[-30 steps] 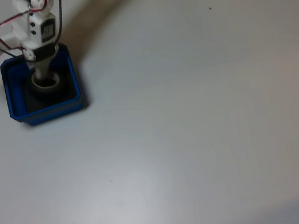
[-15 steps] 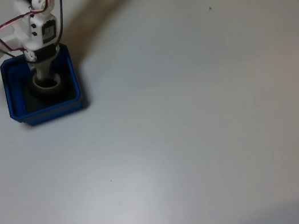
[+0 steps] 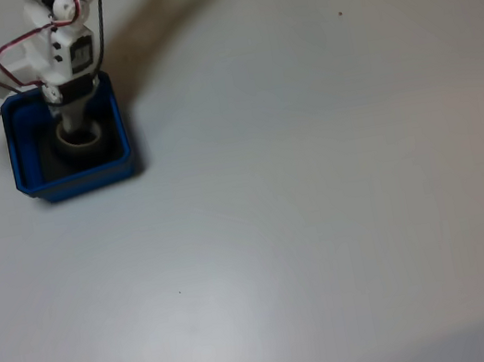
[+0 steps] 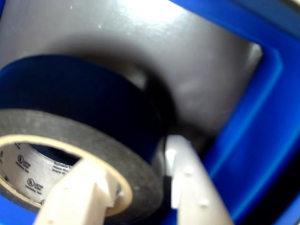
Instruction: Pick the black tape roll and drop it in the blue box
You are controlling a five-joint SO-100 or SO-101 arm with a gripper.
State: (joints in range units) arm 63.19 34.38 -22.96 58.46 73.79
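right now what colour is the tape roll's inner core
Pale whitish-tan, on the black tape roll; clearest in the wrist view.

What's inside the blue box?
The black tape roll sits inside the blue box, with the fingers around its wall. The floor under the roll is hidden.

Bright blue box (image 3: 76,179) with dark grey floor; black tape roll (image 4: 93,140) with pale tan core printed in small dark marks; white end effector (image 4: 140,187); off-white, unpatterned tabletop (image 3: 321,204).
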